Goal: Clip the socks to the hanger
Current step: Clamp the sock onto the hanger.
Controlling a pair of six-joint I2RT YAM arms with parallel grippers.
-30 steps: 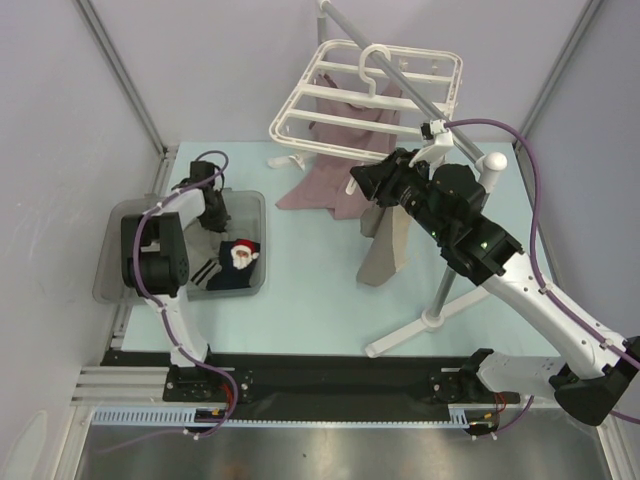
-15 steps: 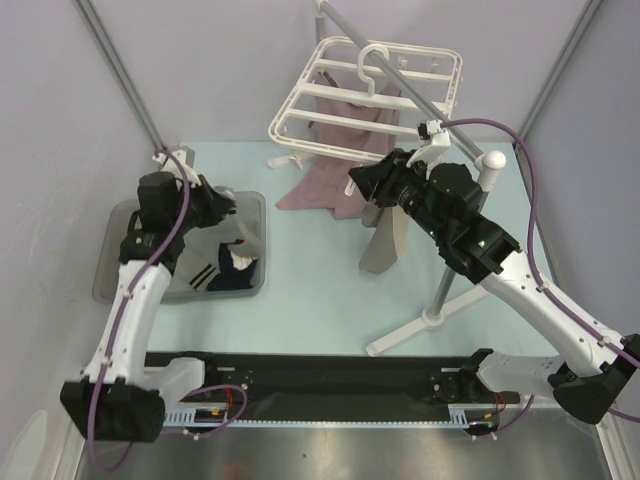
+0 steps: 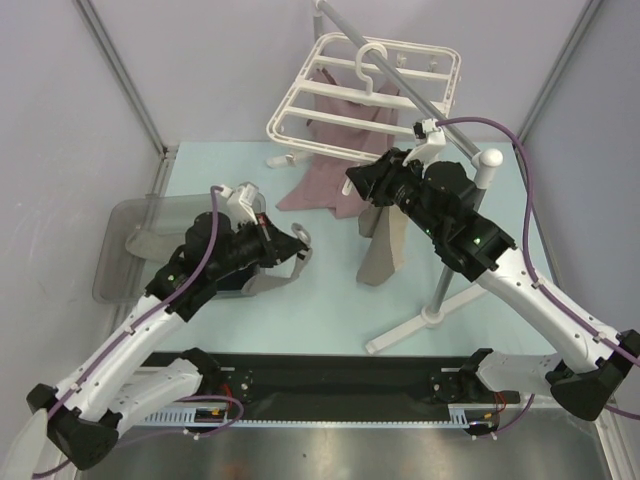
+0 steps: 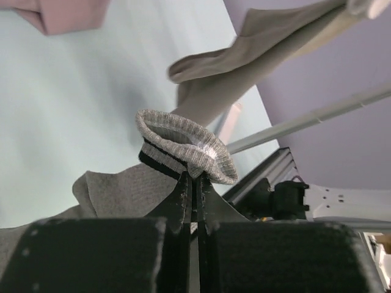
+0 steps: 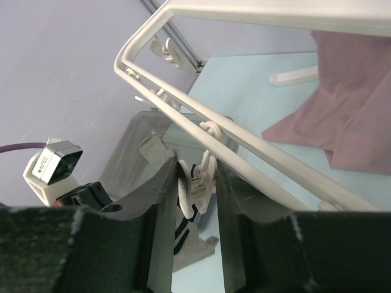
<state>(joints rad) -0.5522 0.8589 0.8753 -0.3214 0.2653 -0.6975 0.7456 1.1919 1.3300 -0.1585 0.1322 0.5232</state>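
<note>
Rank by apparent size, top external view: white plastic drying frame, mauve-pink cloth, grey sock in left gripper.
1. White plastic drying frame (raised nearer camera)
2. Mauve-pink cloth, partly hidden
3. Grey sock in left gripper

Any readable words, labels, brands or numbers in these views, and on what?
None readable. The hanger, the grey sock pinched in the left claw, and the clip held in the right claw carry no print; the white camera box shows no legible label.

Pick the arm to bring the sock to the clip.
Left. The left gripper is shut on the sock at its cuff; the right gripper is occupied, closed on a clip of the hanger.
</note>
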